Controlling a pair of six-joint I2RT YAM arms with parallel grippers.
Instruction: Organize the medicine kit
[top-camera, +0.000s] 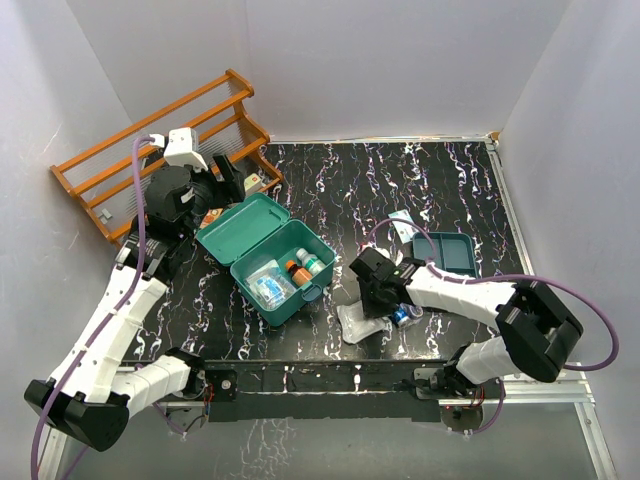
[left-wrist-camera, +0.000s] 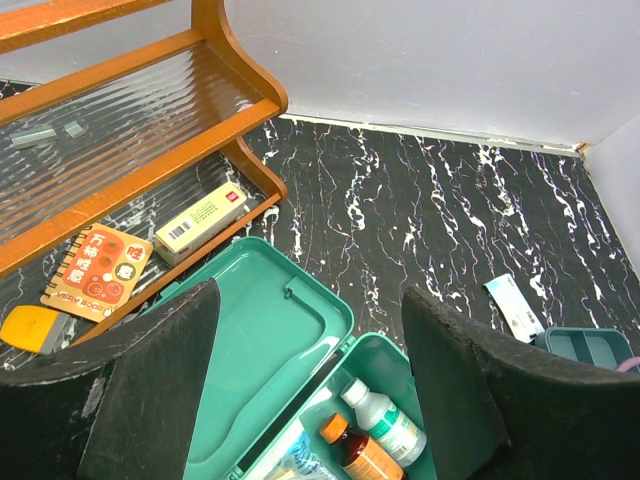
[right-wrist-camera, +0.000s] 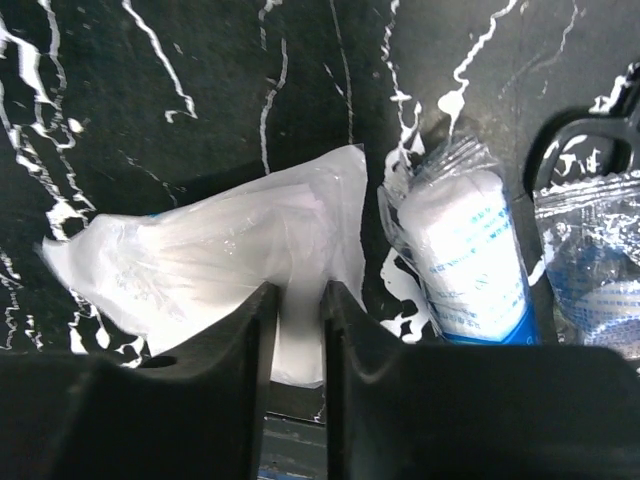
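L fingers (left-wrist-camera: 150, 400) apart, over medicine kit (top-camera: 240, 228) lid | R fingers (right-wrist-camera: 230, 400) pinch pouch (right-wrist-camera: 200, 260), kit to their left

Wooden rack (left-wrist-camera: 150, 178) at far left, orange notebook (left-wrist-camera: 98, 270) and slim box (left-wrist-camera: 200, 222) at its base.

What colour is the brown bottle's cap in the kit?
Orange; the cap shows best in the left wrist view.
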